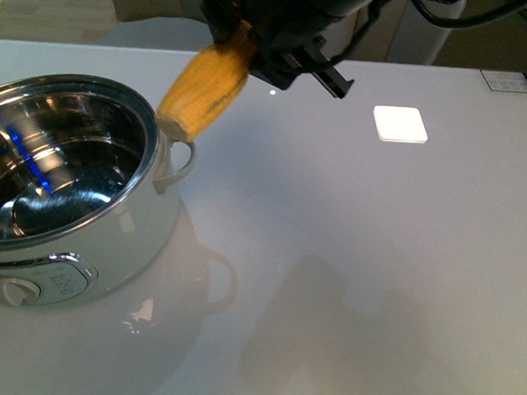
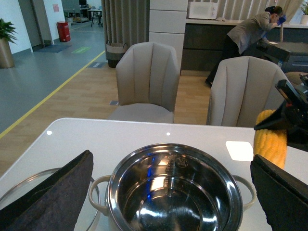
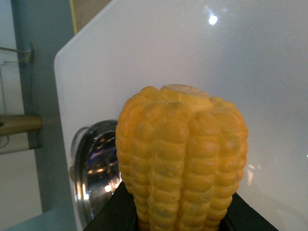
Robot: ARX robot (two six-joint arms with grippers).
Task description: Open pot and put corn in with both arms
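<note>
- The pot [image 1: 56, 183] stands on a white table [image 1: 377, 260] with its lid off. Its shiny steel bowl is empty and shows blue glints, and the dial panel [image 1: 13, 288] faces the robot.
- The glass lid [image 2: 24, 180] lies flat on the table just beside the pot, on the side away from the corn. A dark finger [image 2: 53, 192] partly hides it.
- A white square patch [image 1: 401, 124] lies on the table well apart from the pot, beyond the corn.
- Two grey chairs [image 2: 147, 79] stand behind the pot past the table edge, and a person [image 2: 255, 31] bends over a counter further back.
- The corn [image 1: 206, 89] is yellow with neat kernel rows. It hangs tilted in the air, outside the pot's rim, with its blunt end low above the loop handle [image 1: 180, 160].
- The right gripper [image 1: 247, 47] is clamped on the corn's upper end.
- The left gripper [image 2: 171, 159] is spread wide and holds nothing, facing the pot.
</note>
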